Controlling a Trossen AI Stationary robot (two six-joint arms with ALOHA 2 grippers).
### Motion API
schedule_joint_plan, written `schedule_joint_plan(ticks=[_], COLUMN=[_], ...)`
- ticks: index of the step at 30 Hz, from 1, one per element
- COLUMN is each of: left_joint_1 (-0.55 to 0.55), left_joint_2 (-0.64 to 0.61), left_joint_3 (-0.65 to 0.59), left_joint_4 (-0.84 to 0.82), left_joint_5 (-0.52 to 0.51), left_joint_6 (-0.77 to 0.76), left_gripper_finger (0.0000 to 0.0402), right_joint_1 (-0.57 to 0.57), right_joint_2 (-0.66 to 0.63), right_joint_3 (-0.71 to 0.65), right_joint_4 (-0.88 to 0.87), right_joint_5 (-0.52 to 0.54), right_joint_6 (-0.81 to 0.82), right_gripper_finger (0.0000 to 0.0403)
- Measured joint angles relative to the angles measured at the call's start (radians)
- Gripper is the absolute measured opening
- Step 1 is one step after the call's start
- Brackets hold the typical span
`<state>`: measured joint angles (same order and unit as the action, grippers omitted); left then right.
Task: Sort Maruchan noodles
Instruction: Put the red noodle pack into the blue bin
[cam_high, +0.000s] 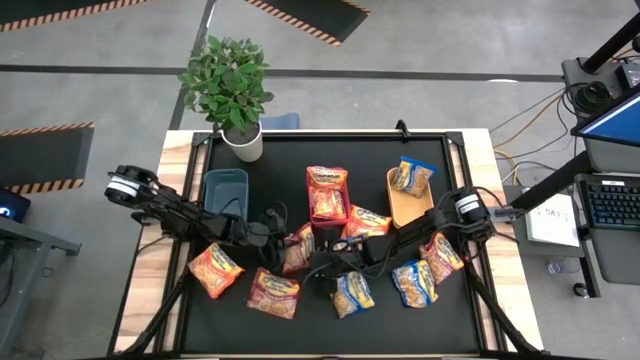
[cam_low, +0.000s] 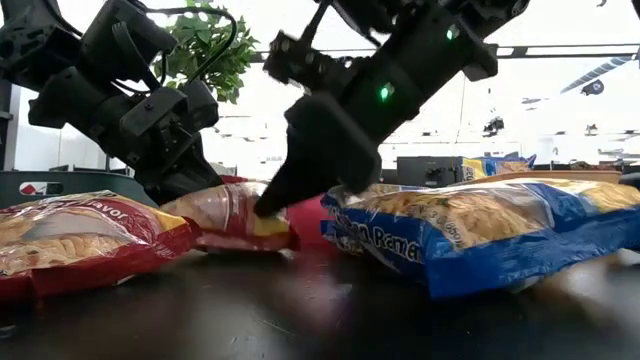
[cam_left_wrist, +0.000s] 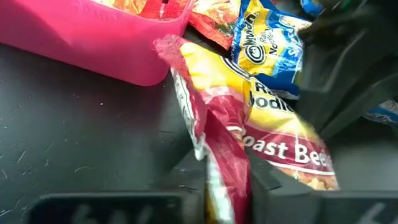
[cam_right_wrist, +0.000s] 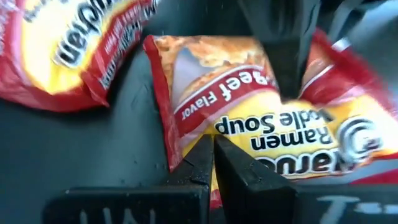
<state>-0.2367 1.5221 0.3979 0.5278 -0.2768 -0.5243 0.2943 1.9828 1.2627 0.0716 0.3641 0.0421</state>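
Note:
The Maruchan noodles lie scattered on the black table top (cam_high: 160, 320). A red beef packet (cam_high: 298, 248) lies mid-table, and my left gripper (cam_left_wrist: 227, 193) is shut on it. My right gripper (cam_right_wrist: 212, 155) is shut, with its tips at the same packet's opposite edge (cam_right_wrist: 186, 155). Around it lie an orange packet (cam_high: 215, 270), another red one (cam_high: 273, 292) and two blue ones (cam_high: 352, 293) (cam_high: 415, 283). A blue packet (cam_high: 410, 175) lies in the tan bin (cam_high: 400, 205). My left gripper pinches the red beef packet by a raised, crumpled edge (cam_left_wrist: 217, 149) between its two fingers, slanting down from the table's left. The rest of the packet (cam_left_wrist: 280, 149) lies on the table beyond the fingers. My right gripper's shut tips (cam_low: 265, 208) stand at the packet's edge; I cannot tell whether they touch it.
A pink bin (cam_left_wrist: 93, 37) holding a red packet stands just beyond the left gripper. The teal bin (cam_high: 225, 190) is at the back left, with a potted plant (cam_high: 232, 85) at the far left corner. More packets (cam_high: 365, 222) (cam_high: 440, 257) lie under the right arm.

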Motion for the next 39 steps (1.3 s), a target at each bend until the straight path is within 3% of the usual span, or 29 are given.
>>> schedule_joint_plan(ticks=[2, 8, 13, 19, 28, 39], left_joint_1=[0.0, -0.011, -0.034, -0.065, -0.079, -0.083], left_joint_2=[-0.004, -0.044, -0.137, -0.267, -0.446, -0.69], left_joint_3=[0.0, -0.001, -0.001, -0.001, 0.0, 0.019], left_joint_4=[0.0, -0.014, -0.04, -0.075, -0.144, -0.434], left_joint_5=[0.0, 0.007, 0.005, -0.042, -0.086, -0.315], left_joint_6=[0.0, 0.029, 0.075, 0.136, 0.201, 0.193], left_gripper_finger=[0.0013, 0.0016, 0.0006, 0.0005, 0.0003, 0.0007], right_joint_1=[0.0, 0.0, 0.0, -0.022, -0.089, -0.209], right_joint_2=[-0.024, -0.139, -0.253, -0.421, -0.611, -0.767], right_joint_3=[-0.006, -0.034, -0.079, -0.175, -0.313, -0.492], right_joint_4=[0.0, -0.036, -0.093, 0.025, 0.191, 0.361], right_joint_5=[0.0, 0.008, 0.013, 0.083, 0.083, 0.044], right_joint_6=[-0.008, -0.042, -0.071, -0.126, -0.217, -0.265], right_gripper_finger=[0.0009, 0.0009, 0.0009, 0.0009, 0.0009, 0.0009])
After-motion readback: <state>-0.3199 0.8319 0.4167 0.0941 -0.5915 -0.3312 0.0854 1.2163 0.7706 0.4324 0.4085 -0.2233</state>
